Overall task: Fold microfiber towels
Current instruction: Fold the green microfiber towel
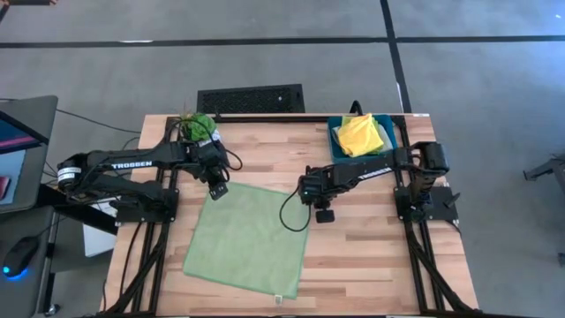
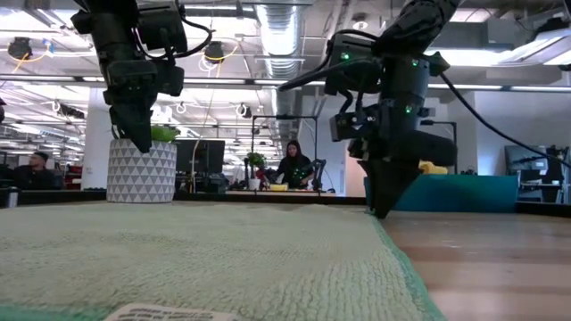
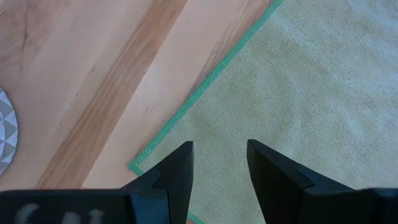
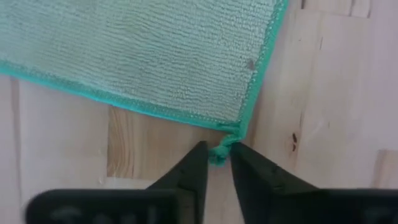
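Pale green towel [image 1: 250,238] is spread flat on the tabletop [image 1: 371,256] for folding; its far corner is being pinched by the right pincer [image 4: 217,163], while the left pincer [image 3: 219,163] is held released above the opposite corner.

The pale green towel [image 1: 250,238] lies flat mid-table. Bare wood is free to its right and along its near edge. Beyond its far left corner stands a potted plant [image 1: 196,126]. Beyond its far right corner sits the teal tray [image 1: 336,138] with a yellow towel [image 1: 361,135]. The left gripper [image 1: 217,190] hangs over that left corner; the right gripper [image 1: 324,215] is down at the right one.
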